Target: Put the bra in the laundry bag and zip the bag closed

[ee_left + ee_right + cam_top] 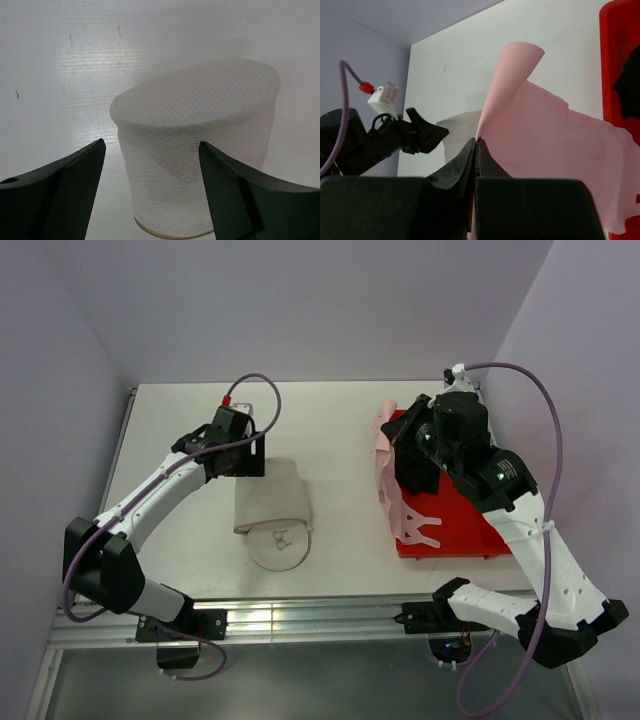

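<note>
The bra, pale pink, hangs right of centre in the top view. It hangs from the right gripper at the left edge of the red bin, with its lower part and thin straps hanging down over the bin's left rim. In the right wrist view the right gripper has its fingers pressed together on an edge of the pink fabric at the lower middle of the frame. From the tips the cloth spreads upward and to the right, curling into a cone at the top. A black garment lies in the bin at the right edge of that frame.

The laundry bag lies on the table left of centre, well apart from the bra. The left gripper is at the bag's upper end. In the left wrist view its jaws are spread wide and grip nothing, and the mesh pouch sits between and beyond them.
</note>
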You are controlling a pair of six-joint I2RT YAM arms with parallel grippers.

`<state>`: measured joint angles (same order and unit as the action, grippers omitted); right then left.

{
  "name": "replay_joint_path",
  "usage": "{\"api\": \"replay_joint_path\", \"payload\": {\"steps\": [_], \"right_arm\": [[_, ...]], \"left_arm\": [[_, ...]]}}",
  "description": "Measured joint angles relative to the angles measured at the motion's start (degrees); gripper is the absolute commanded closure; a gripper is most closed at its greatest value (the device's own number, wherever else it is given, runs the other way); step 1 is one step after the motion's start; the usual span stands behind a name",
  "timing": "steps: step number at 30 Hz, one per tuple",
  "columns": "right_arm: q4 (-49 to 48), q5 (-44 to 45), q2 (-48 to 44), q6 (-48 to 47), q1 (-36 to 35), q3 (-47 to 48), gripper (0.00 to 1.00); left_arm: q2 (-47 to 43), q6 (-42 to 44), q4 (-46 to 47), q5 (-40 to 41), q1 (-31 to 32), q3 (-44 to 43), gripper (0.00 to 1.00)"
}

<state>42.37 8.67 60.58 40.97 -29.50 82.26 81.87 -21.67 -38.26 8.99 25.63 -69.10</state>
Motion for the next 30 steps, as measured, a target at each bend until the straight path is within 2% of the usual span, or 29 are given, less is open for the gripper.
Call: {"api": "replay_joint_path", "payload": {"steps": [10,22,30], "right_arm": [[-4.5,-3.7,3.5,0.1,-0.9,-2.8,1.00],[-8.9,-4.1,11.4,1.1,-7.8,-5.0,1.00],[-12.0,-4.3,19.6,1.7,-11.8,-5.9,1.00]], "left_arm": [[8.3,1.3,-3.1,6.7,2.4,-6.7,0.15],[17.1,-0.2,-3.0,9.6,2.4,-10.7,0.16],[21.9,-1.9,-1.0,11.2,-0.5,-14.5,0.16]]}}
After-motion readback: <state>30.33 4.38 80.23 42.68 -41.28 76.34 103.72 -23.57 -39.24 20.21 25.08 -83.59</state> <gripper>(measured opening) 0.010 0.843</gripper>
